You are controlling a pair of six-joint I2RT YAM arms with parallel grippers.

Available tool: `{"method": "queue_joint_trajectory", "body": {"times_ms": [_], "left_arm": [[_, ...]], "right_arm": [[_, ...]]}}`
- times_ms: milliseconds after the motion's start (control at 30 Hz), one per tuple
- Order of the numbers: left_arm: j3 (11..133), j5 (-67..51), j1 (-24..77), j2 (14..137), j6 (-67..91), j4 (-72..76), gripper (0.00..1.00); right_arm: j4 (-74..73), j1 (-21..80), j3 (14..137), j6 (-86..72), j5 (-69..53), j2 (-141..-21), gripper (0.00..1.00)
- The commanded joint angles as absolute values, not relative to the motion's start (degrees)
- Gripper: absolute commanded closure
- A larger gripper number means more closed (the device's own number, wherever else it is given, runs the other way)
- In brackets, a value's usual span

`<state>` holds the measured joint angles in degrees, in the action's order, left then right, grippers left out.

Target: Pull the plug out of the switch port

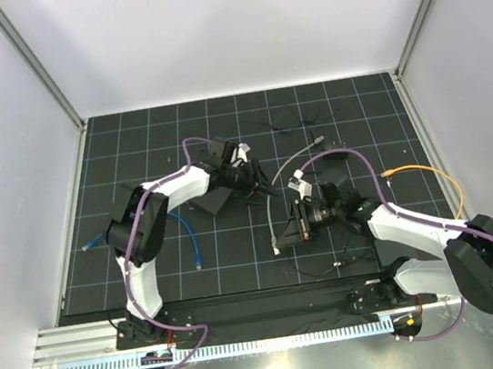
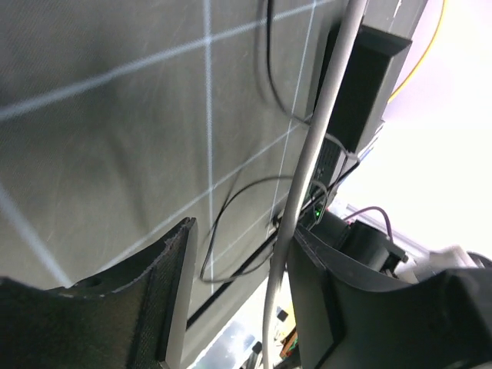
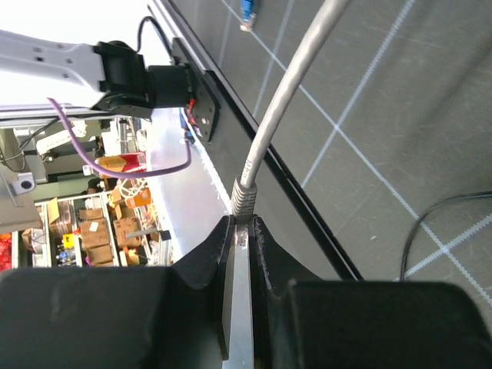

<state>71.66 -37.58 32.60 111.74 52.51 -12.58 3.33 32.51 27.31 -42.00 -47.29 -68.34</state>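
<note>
My right gripper (image 1: 300, 223) (image 3: 244, 224) is shut on the grey plug (image 3: 244, 201) of a grey cable (image 1: 277, 189), held well above the mat with no port around it; the plug's clear tip shows at the fingertips. The cable (image 3: 288, 84) runs away over the grid mat. A black switch box (image 1: 337, 178) lies just behind the right wrist and shows in the left wrist view (image 2: 361, 84). My left gripper (image 1: 263, 182) (image 2: 240, 238) is open, with the grey cable (image 2: 307, 169) passing between its fingers, close to the right one.
A second black box (image 1: 215, 200) lies under the left forearm. A blue cable (image 1: 190, 238) lies at the left, a yellow cable (image 1: 429, 173) at the right, thin black wires (image 1: 286, 124) at the back. A blue plug (image 3: 246, 11) lies on the mat.
</note>
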Motion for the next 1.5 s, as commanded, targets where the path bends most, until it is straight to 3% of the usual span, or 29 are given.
{"method": "queue_joint_trajectory", "body": {"times_ms": [0, 100, 133, 167, 200, 333, 467, 733, 967, 1100, 1233, 1467], "left_arm": [[76.46, -38.23, 33.75, 113.54, 53.17, -9.41, 0.50], [78.48, -39.20, 33.84, 114.08, 52.48, -9.05, 0.72], [79.10, -38.85, 33.92, 113.04, 51.86, -9.66, 0.88], [79.45, -38.33, 33.93, 112.42, 50.90, -10.45, 0.93], [79.98, -37.02, 33.84, 111.80, 48.80, -11.76, 1.00], [84.10, -30.60, 33.93, 108.03, 41.16, -25.02, 1.00], [84.73, -24.18, 33.93, 101.80, 36.22, -34.79, 1.00], [82.88, -23.92, 33.93, 93.70, 31.91, -42.17, 1.00], [72.71, -6.43, 31.82, 75.69, 31.46, -47.63, 1.00], [69.35, 12.06, 28.92, 66.02, 34.80, -50.62, 1.00], [64.52, 23.27, 23.76, 58.99, 38.05, -50.28, 1.00], [56.88, 15.48, 8.80, 57.92, 39.64, -45.10, 1.00]], "right_arm": [[5.01, 32.70, 27.51, -42.45, -48.43, -65.48, 0.99], [2.21, 32.70, 28.56, -41.57, -46.60, -65.04, 0.98], [0.54, 32.70, 29.78, -41.05, -45.28, -64.78, 0.93], [-1.82, 32.70, 30.66, -40.52, -43.61, -64.51, 0.87], [-6.20, 32.70, 31.54, -39.56, -39.94, -63.90, 0.74], [-15.80, 31.91, 38.91, -39.46, -28.62, -59.95, 0.45], [-29.23, 30.50, 48.50, -39.02, -15.14, -56.78, 0.30], [-37.08, 27.07, 61.33, -35.25, -11.25, -58.80, 0.25], [-39.20, 26.46, 62.05, -32.43, -10.19, -59.24, 0.25], [-38.67, 26.45, 61.70, -32.34, -12.04, -59.76, 0.25], [-38.32, 26.46, 61.70, -32.43, -13.53, -60.29, 0.25], [-37.09, 26.46, 60.30, -33.40, -14.68, -59.85, 0.25]]}}
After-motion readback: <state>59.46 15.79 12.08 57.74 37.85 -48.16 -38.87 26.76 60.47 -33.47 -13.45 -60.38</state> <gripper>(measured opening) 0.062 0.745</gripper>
